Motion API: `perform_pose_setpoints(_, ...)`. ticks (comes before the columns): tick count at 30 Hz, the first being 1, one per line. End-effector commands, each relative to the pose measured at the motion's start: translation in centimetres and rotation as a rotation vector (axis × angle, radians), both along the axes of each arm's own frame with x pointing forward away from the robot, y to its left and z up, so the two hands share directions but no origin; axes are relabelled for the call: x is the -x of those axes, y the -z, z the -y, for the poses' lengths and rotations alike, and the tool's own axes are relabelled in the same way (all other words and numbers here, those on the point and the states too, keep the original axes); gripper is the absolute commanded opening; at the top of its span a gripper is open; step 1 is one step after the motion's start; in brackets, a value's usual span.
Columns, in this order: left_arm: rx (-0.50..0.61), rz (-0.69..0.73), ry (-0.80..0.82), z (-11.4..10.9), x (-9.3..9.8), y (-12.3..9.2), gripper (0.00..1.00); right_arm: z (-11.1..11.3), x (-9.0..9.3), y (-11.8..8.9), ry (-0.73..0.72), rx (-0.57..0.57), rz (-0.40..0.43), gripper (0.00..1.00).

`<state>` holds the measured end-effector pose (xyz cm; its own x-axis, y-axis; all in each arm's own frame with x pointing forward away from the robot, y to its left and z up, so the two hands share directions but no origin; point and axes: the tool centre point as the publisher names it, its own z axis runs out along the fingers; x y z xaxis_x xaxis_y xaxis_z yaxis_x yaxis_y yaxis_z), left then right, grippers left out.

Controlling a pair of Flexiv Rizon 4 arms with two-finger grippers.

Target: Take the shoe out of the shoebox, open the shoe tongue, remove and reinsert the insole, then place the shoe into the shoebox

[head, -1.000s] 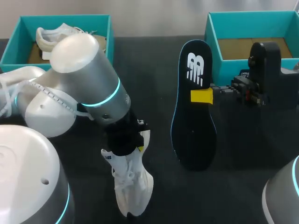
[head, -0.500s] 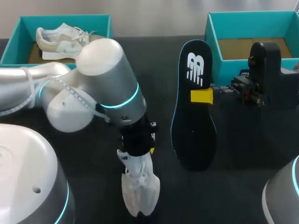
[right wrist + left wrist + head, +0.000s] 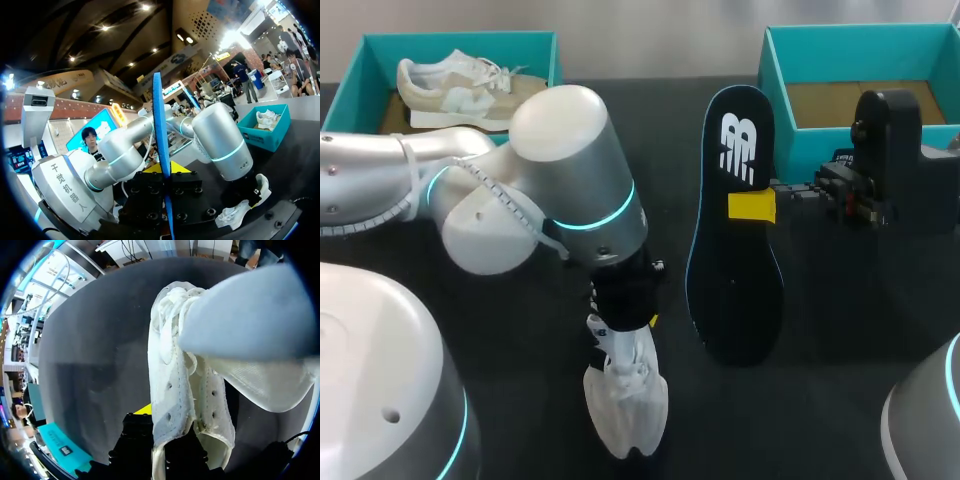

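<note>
Head view: my left gripper (image 3: 625, 318) is clamped on the shoe (image 3: 628, 395), toe-down mid-table. My right gripper (image 3: 760, 207) pinches the insole (image 3: 735, 280) upright beside the shoebox (image 3: 798, 148).

Left wrist view: the hold is on thin fabric, so the shoe could twist or slip.

Right wrist view: the insole stands edge-on and may buckle if I misalign it on entry.

A white logo mark sits on the dark insole (image 3: 735, 290) near its far end, toward the table's (image 3: 840, 330) far edge. Dark characters run down the white front (image 3: 62, 187) of my body.
</note>
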<state>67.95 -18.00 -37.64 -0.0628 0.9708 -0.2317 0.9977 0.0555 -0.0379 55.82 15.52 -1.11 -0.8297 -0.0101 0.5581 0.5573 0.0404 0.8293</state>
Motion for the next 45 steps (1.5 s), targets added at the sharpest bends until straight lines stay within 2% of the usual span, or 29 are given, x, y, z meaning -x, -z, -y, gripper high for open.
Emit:
perform_pose_setpoints(1, 0.002, 0.004, -0.001, 0.0, -0.2, 0.1, 0.74, 0.0, 0.5, 0.0, 0.011, 0.001, 0.000, 0.00)
perform_pose_setpoints(2, 0.003, 0.006, -0.002, 0.0, -0.2, 0.1, 0.94, 0.0, 0.5, 0.0, 0.011, 0.001, 0.000, 0.00)
perform_pose_setpoints(3, 0.003, 0.009, -0.004, -0.1, -0.3, 0.0, 1.00, 0.0, 0.5, 0.0, 0.011, 0.001, 0.000, 0.00)
perform_pose_setpoints(9, 0.037, 0.030, -0.009, -0.4, -0.6, -0.9, 1.00, 0.0, 0.5, 0.0, 0.011, 0.001, 0.000, 0.00)
perform_pose_setpoints(19, 0.169, 0.126, -0.019, -0.9, -1.4, -6.2, 1.00, 0.0, 0.5, 0.0, 0.011, 0.001, 0.000, 0.00)
perform_pose_setpoints(23, 0.268, 0.162, -0.021, -1.6, -1.5, -9.1, 1.00, 0.0, 0.5, 0.0, 0.011, 0.001, 0.000, 0.00)
perform_pose_setpoints(29, 0.481, 0.217, 0.005, -2.9, -1.5, -13.7, 1.00, 0.0, 0.5, 0.0, 0.011, 0.001, 0.000, 0.00)
perform_pose_setpoints(35, 0.687, 0.249, 0.023, -4.0, -2.4, -17.7, 1.00, 0.0, 0.5, 0.0, 0.011, 0.001, 0.000, 0.00)
perform_pose_setpoints(45, 0.936, 0.228, 0.044, -4.9, -4.1, -22.3, 1.00, 0.0, 0.5, 0.0, 0.011, 0.001, 0.000, 0.00)
